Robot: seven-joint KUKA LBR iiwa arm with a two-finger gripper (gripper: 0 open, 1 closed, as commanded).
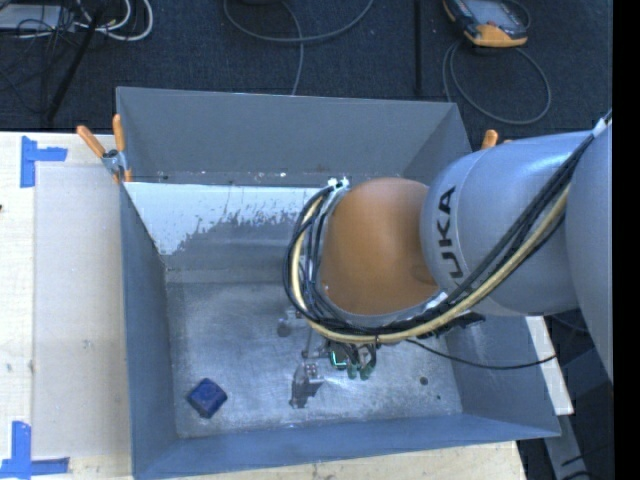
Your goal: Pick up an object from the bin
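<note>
The hand hangs low over the front middle of the bin; a small blue block lies apart in its front-left corner.

A small blue block lies on the floor of the bin, in the near left corner. It is dark blue, squarish and low, with a flat top face a shade lighter than its sides. It rests flat on the scuffed grey metal, turned cornerwise to the walls so that from above it reads as a diamond. It sits near the foot of the left wall and of the front wall, apart from both, and it lies alone.
</note>
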